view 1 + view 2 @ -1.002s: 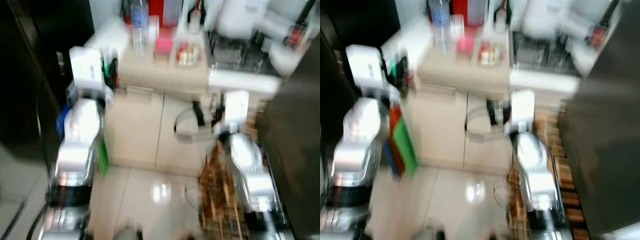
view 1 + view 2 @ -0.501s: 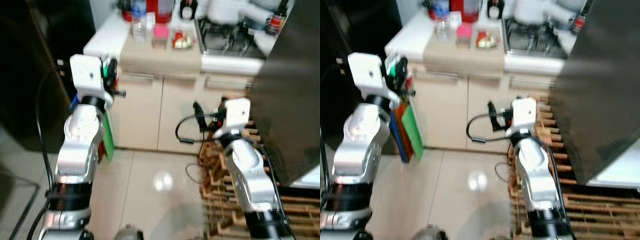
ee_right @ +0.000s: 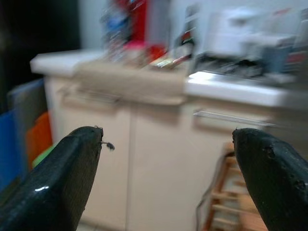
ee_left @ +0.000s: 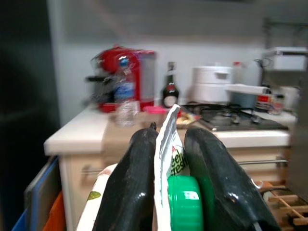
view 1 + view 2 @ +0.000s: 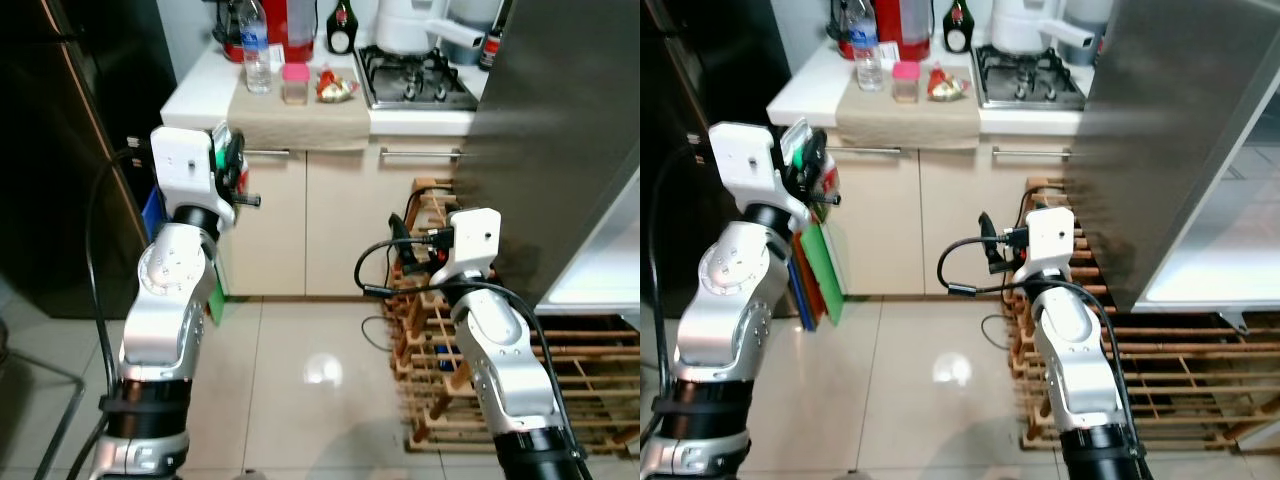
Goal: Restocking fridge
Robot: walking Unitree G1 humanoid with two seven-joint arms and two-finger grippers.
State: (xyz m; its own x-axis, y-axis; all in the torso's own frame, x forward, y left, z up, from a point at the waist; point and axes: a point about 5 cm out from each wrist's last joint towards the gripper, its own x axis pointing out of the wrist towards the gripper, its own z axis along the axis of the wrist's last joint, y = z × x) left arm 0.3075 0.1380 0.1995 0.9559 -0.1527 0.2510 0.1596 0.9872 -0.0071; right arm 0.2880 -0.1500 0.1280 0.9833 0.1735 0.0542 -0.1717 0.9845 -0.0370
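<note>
The left gripper (image 4: 166, 159) is clamped on a carton (image 4: 169, 144) with a green cap, held up by the counter (image 5: 200, 85). The right gripper (image 3: 168, 168) is spread wide and holds nothing. The head views were blurry a moment ago and are sharp now, with the big grey fridge door (image 5: 1170, 120) closer on the right, so I think the robot is nearly ready to put the carton in.

This is a home kitchen. A white countertop (image 5: 200, 85) runs along the wall above cream cabinet doors (image 5: 345, 225) with metal bar handles. On it sit a gas hob (image 5: 413, 78), a red coffee machine (image 4: 122, 79), a water bottle (image 5: 257, 50), a dark bottle (image 5: 342, 28) and a white cooking appliance (image 5: 405, 25). A wooden wine rack (image 5: 560, 370) stands on the glossy tiled floor (image 5: 300, 380), beside a tall steel fridge door (image 5: 1180, 130).
</note>
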